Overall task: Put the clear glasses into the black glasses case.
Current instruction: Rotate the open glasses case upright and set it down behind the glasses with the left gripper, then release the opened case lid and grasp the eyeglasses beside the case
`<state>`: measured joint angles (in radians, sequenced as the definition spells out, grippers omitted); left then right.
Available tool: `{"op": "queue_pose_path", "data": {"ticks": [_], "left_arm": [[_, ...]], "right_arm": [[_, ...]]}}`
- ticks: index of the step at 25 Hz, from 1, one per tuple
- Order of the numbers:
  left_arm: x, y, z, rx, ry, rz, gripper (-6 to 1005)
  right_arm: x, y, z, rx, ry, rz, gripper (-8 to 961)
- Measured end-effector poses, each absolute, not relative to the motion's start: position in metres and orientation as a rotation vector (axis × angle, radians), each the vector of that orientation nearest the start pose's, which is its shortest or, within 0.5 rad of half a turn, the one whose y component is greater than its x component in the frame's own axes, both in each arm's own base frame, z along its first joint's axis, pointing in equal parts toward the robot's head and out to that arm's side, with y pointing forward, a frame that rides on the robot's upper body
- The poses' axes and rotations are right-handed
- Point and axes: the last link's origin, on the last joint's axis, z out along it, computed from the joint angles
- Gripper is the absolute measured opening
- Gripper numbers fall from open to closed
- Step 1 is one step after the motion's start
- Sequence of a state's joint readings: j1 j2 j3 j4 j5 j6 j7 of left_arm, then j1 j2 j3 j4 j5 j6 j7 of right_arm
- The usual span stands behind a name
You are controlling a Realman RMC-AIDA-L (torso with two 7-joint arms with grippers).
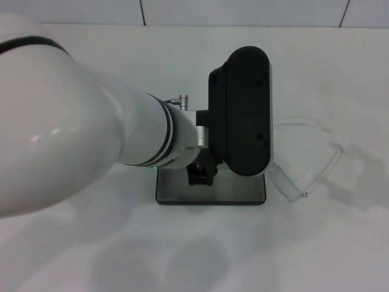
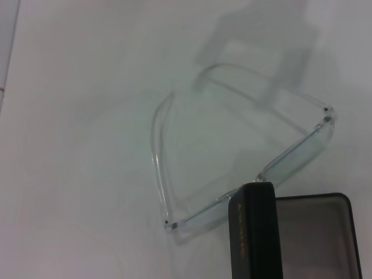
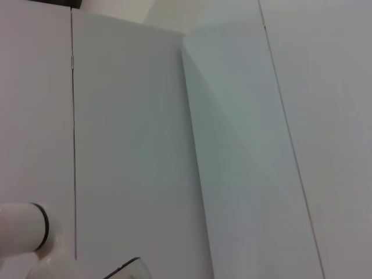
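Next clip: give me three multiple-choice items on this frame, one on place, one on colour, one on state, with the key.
1. Where are the clear glasses?
A. Inside the case
B. On the table beside the case
C. Held by a tool

2. What colour is the lettering on the black glasses case?
A. Orange
B. White
C. Blue

3. The case is:
A. Shut
B. Open
C. Upside down

Key: 1 B, the glasses lie on white table, on the case's right; 2 A, orange print along the lid edge; 3 B, the lid stands up and the grey lining shows.
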<state>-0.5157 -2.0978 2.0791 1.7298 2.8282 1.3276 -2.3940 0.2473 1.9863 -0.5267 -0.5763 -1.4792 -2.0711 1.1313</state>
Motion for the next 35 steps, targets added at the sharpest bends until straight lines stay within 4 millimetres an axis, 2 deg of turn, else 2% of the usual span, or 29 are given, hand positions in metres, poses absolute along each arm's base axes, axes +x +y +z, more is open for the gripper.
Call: {"op": "queue_pose_path", "data": {"ticks": [8,15,19,21,24,27,31,33,35], "left_arm": [[-0.086,0.287,-0.081,-2.66,0.384,0.61,224],[-0.081,0.283,-0.075,-2.658,0.367,0.585,415],[-0.068,0.273,-0.057,-2.657,0.341,0.488,475],[-0.057,0.267,-0.042,-2.67,0.306,0.368,505],[-0.044,0.268,-0.025,-2.719,0.216,0.183,516],[-0.037,0.273,-0.01,-2.758,0.122,0.01,511],[-0.044,0.278,0.014,-2.758,0.035,-0.188,512],[-0.047,0.28,0.022,-2.747,0.013,-0.261,513],[-0.049,0.281,0.028,-2.741,-0.008,-0.318,513]], "right_arm": [[0.295,0.23,0.105,-2.256,0.234,1.392,809],[0.296,0.237,0.105,-2.267,0.264,1.364,810],[0.294,0.259,0.109,-2.338,0.418,1.274,799],[0.287,0.273,0.112,-2.407,0.513,1.22,776],[0.268,0.292,0.12,-2.552,0.677,1.037,743],[0.24,0.31,0.117,-2.698,0.837,0.718,717],[0.204,0.337,0.107,-2.79,1.016,0.317,704],[0.176,0.353,0.102,-2.833,1.096,0.133,697],[0.168,0.358,0.101,-2.838,1.12,0.085,689]]}}
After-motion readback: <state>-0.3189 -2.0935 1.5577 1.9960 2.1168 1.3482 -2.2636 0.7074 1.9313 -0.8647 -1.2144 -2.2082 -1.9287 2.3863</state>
